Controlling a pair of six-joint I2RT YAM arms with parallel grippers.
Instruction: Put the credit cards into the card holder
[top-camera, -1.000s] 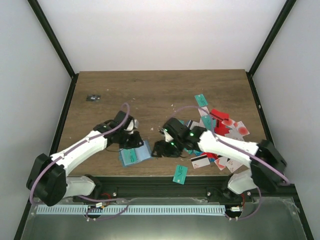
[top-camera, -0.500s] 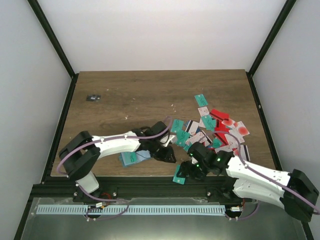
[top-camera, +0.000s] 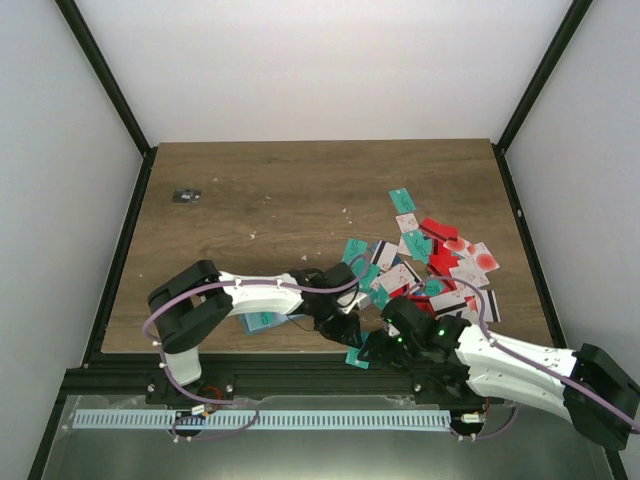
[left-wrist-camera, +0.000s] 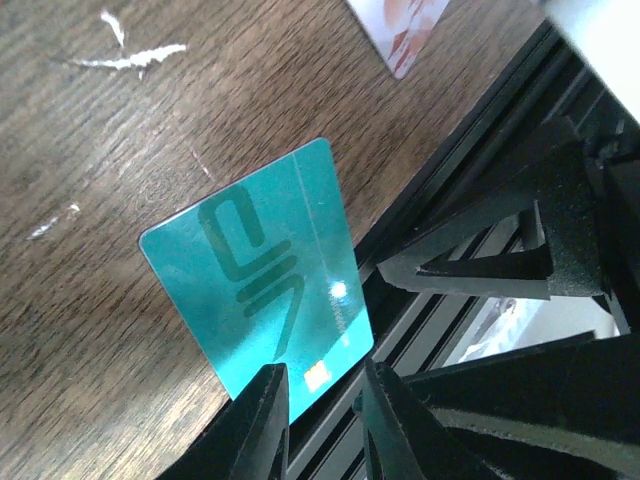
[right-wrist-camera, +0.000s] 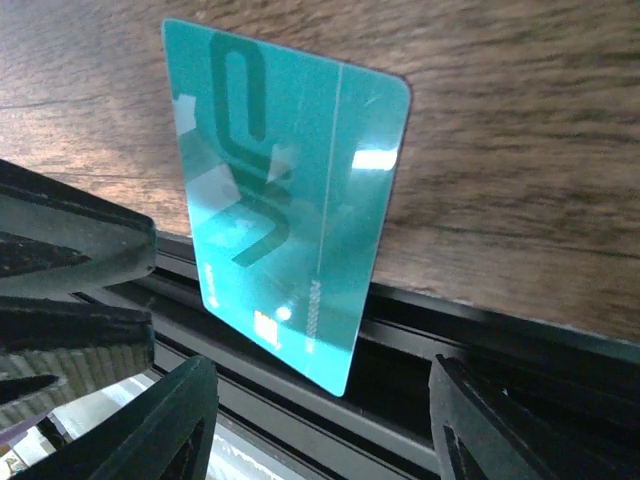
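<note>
The credit cards (top-camera: 440, 262) lie mostly in a loose, overlapping heap on the right side of the wooden counter (top-camera: 280, 190). One teal card (left-wrist-camera: 262, 295) sits apart at the near edge, its lower corner jutting out over the black rail (right-wrist-camera: 450, 335). The card holder (top-camera: 262, 321) lies to the left of that card, close to the near edge. Both arms reach toward the teal card. The left hand (left-wrist-camera: 322, 400) has its fingers parted with the card's overhanging corner showing between them, and it is not closed on the card. The right hand (right-wrist-camera: 320, 385) is spread wide and holds nothing. The main risk is that the two hands, very close together over the same card, bump each other. A nudge from either could also push the card off the edge into the rail, where it would be hard to recover. A pinch that lands only on the corner might let the slick plastic twist or slip out. The left arm lies across the card holder and could drag it as it moves. Most of the card holder is covered by that arm, so it is impossible to tell whether it is open or whether any cards are inside. The right arm hides part of the heap, and the overlap makes the cards uncountable. Whether either left finger touches the teal card is unclear.
</note>
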